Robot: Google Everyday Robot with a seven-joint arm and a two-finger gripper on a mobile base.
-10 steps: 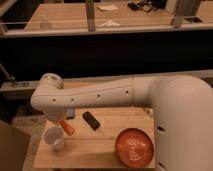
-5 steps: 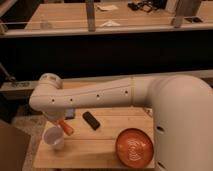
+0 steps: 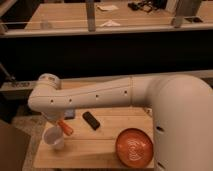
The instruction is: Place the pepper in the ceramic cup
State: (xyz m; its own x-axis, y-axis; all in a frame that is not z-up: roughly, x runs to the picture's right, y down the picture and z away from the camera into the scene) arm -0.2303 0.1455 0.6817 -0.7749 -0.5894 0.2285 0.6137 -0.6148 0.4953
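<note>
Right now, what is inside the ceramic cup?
Nothing shows inside the cup; its bottom is hidden. The pepper is beside its rim, below the gripper, which the arm mostly covers.

Arm [image 3: 95,95] stretched out leftward, bent downward at far joint; pincer [image 3: 61,122] hangs low at lower left, mostly hidden beneath arm

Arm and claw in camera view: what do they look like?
The arm is a thick, smooth off-white tube with a rounded joint cap at its end, a row of small dark dots along the link, and a bulky white shoulder shell. No cables show. The claw, under that cap above the small white round ceramic cup, shows only as a pale grey shape.
</note>
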